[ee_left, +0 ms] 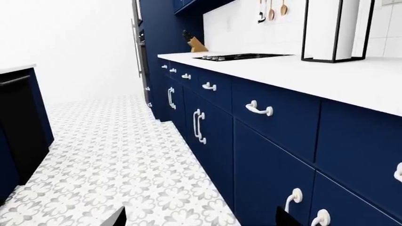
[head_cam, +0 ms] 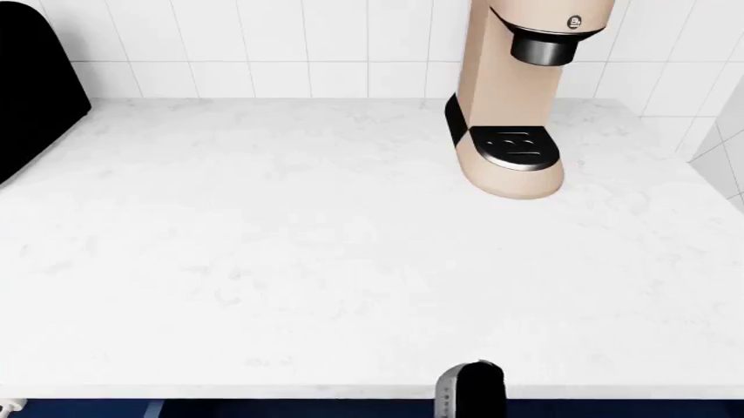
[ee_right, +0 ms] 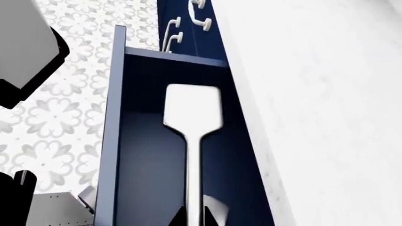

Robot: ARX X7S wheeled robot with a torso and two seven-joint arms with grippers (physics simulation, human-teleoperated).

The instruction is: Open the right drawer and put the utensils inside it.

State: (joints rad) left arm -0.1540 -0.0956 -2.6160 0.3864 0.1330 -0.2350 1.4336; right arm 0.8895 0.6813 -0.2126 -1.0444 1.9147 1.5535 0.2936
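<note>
In the right wrist view the right drawer point(ee_right: 108, 141) stands pulled out below the white counter edge, its navy inside showing. My right gripper point(ee_right: 193, 219) is shut on the thin handle of a pale grey spatula point(ee_right: 193, 107). The spatula's broad flat blade hangs over the drawer's inside. A pale curved shape point(ee_right: 219, 210) shows beside the handle; what it is cannot be told. My left gripper point(ee_left: 202, 220) is open with nothing between its dark fingertips point(ee_left: 116, 218), low over the patterned floor beside navy cabinet fronts.
A tan coffee machine point(head_cam: 511, 104) stands at the back of the white counter point(head_cam: 291, 261), and a black appliance point(head_cam: 35, 83) at its left. A row of navy drawers with white handles point(ee_left: 259, 109) leads to a cooktop point(ee_left: 242, 57). Grey robot parts point(ee_right: 28, 52) hang over the tiled floor.
</note>
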